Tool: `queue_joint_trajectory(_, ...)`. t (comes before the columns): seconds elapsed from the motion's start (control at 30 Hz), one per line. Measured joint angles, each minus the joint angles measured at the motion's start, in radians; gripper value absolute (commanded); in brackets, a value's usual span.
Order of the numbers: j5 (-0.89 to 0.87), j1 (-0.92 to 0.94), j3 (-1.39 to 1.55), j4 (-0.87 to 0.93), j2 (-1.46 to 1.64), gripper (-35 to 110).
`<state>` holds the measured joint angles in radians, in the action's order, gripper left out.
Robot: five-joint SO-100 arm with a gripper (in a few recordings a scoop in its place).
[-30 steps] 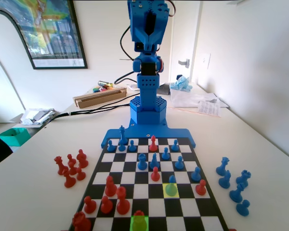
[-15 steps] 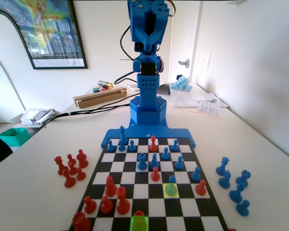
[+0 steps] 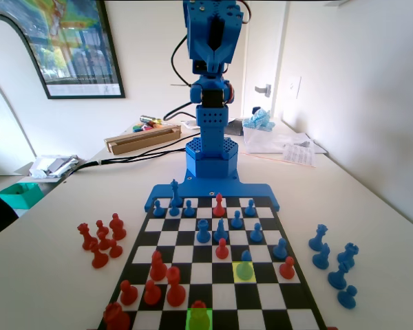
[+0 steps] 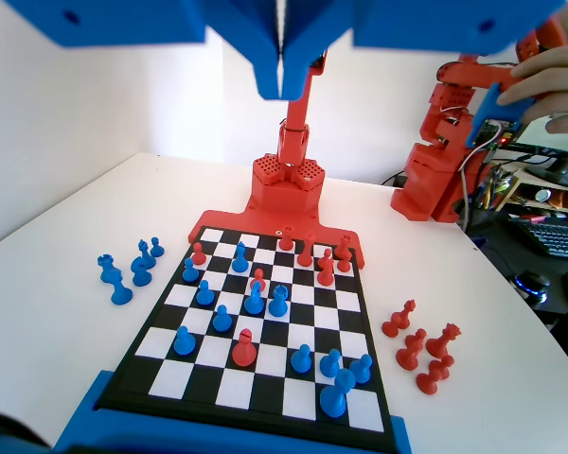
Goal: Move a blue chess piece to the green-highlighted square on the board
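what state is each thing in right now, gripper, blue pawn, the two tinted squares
gripper: shut, empty, raised high over the board
blue chess piece: upright on the yellow-tinted square, untouched
green-highlighted square: taken, a red piece stands on it
yellow-tinted square: holds the blue pawn

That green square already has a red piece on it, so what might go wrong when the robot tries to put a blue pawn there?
1. The green square is occupied by a red piece; setting a pawn down there could knock it over.
2. The blue pawn on the yellow square has a red pawn and another blue pawn close by; the gripper, now raised high with jaws together, might bump them coming down.
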<state>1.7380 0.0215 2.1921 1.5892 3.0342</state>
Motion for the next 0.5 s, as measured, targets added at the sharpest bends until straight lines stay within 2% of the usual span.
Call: queue_joint_trajectory(0.5, 0.000, 0.003, 0.000, 0.000, 0.000, 1)
